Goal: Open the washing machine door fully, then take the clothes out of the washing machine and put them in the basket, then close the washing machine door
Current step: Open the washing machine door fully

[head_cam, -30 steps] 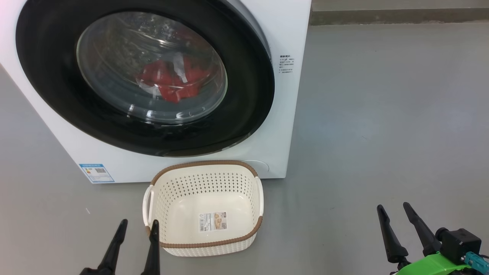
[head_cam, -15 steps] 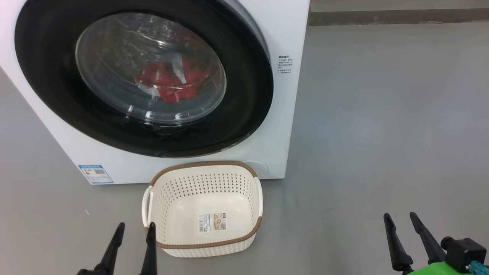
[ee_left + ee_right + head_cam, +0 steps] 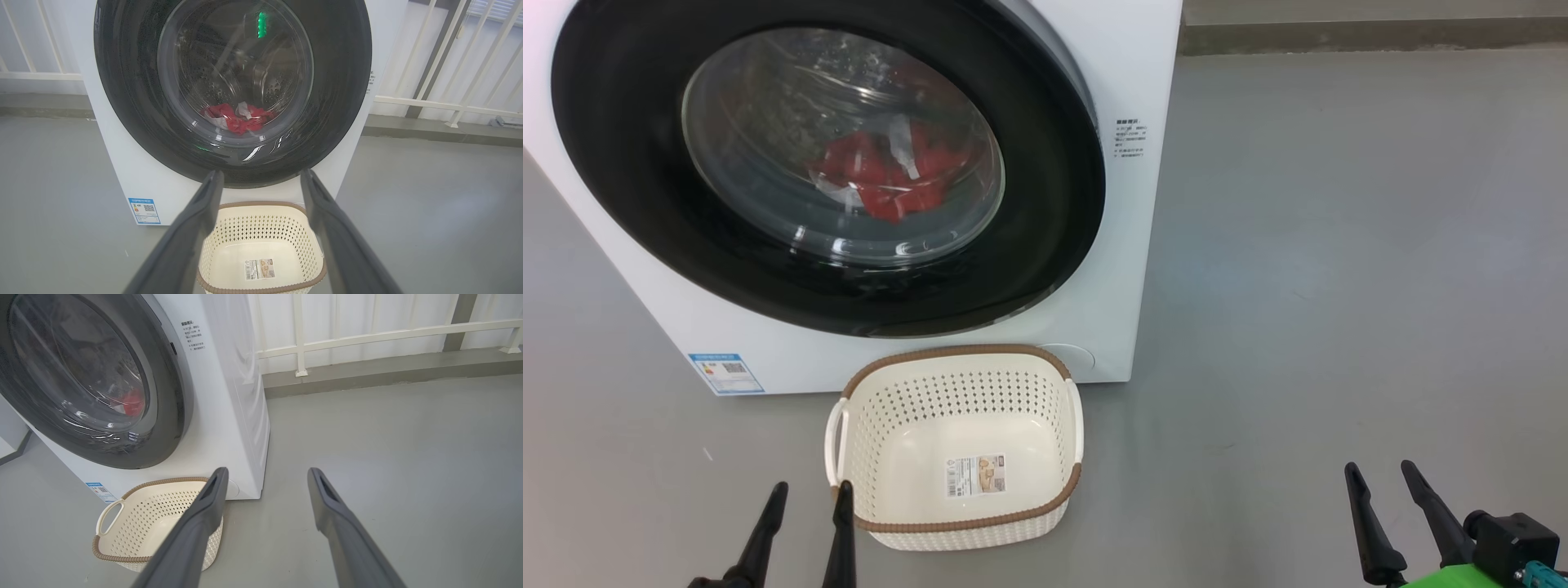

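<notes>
The left gripper [image 3: 812, 490] sits at the lower left of the head view. Its two dark fingers point up the frame, lean slightly right, and stand apart with an empty gap between them. In the left wrist view those fingers [image 3: 192, 232] rise from the bottom edge to mid-frame, tips well apart.

The right gripper [image 3: 1380, 472] sits at the lower right of the head view, fingers pointing up and leaning left, also spread and empty. At the bottom right corner its wrist carries a black block [image 3: 1512, 535], a green bracket [image 3: 1454, 578] and a teal plug [image 3: 1542, 573]. In the right wrist view its fingers [image 3: 347, 539] rise to mid-frame, tips wide apart.
</notes>
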Robot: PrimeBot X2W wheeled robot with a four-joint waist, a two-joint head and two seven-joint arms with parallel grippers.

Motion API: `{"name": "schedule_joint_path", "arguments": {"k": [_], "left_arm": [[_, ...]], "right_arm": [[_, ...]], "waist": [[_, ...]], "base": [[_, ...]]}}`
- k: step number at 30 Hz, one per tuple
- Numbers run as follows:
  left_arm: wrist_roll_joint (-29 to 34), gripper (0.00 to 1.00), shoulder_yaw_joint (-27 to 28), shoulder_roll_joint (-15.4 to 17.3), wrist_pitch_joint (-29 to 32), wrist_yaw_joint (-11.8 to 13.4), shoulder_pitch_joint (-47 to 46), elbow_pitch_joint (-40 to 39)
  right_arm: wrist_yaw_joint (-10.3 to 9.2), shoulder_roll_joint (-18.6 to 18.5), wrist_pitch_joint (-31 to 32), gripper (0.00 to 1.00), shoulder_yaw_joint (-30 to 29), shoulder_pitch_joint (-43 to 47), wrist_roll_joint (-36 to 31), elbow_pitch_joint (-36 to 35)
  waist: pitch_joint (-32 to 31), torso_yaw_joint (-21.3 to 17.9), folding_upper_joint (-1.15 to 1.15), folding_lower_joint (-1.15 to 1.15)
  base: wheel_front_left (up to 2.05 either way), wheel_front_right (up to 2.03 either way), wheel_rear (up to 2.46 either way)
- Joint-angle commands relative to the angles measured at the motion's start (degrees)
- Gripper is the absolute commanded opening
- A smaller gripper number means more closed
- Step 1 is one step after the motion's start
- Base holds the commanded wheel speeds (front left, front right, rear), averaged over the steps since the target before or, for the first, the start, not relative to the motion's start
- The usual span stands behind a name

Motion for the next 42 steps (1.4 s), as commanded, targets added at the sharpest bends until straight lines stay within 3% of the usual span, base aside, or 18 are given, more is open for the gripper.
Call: {"name": "schedule_joint_path", "arguments": {"k": [1,7,8,9,10,29,42], "left_arm": [[-0.23,1.00,2.08,0.52,-0.70,-0.43,-1.40,-1.06],[-0.33,1.00,1.76,0.52,-0.70,-0.35,-1.38,-1.13],[-0.35,1.00,1.68,0.52,-0.70,-0.28,-1.38,-1.18],[-0.36,1.00,1.66,0.52,-0.70,-0.25,-1.41,-1.20],[-0.38,1.00,1.66,0.52,-0.70,-0.21,-1.50,-1.22],[-1.99,1.00,-0.14,0.52,-0.70,0.38,-5.36,-2.20],[-3.12,1.00,-2.25,0.52,-0.70,0.43,-9.90,-2.26]], "right_arm": [[0.02,-0.71,-0.79,1.00,1.40,-1.51,-0.44,-1.32],[0.02,-0.67,-0.79,1.00,1.51,-1.65,-0.57,-2.18],[0.02,-0.65,-0.79,0.82,1.70,-1.79,-0.46,-2.44],[0.02,-0.65,-0.79,0.49,1.87,-2.01,-0.31,-2.73],[0.02,-0.70,-0.79,0.00,2.44,-2.60,0.15,-3.02],[0.02,0.09,-0.79,0.00,6.01,-21.96,7.17,-5.71],[0.02,-4.13,-0.79,0.00,8.10,-39.77,11.23,-3.82]], "waist": [[-0.03,0.03,0.00,0.00],[-0.01,0.23,0.00,0.00],[0.03,0.25,0.00,0.00],[0.08,0.25,0.00,0.00],[0.19,0.25,0.00,0.00],[5.60,1.92,0.00,0.00],[11.57,5.83,0.00,0.00]], "base": [[0.00,0.00,0.00],[0.00,0.00,0.00],[0.00,0.00,0.00],[0.00,0.00,0.00],[0.00,0.00,0.00],[0.00,0.00,0.00],[0.00,0.00,0.00]]}}
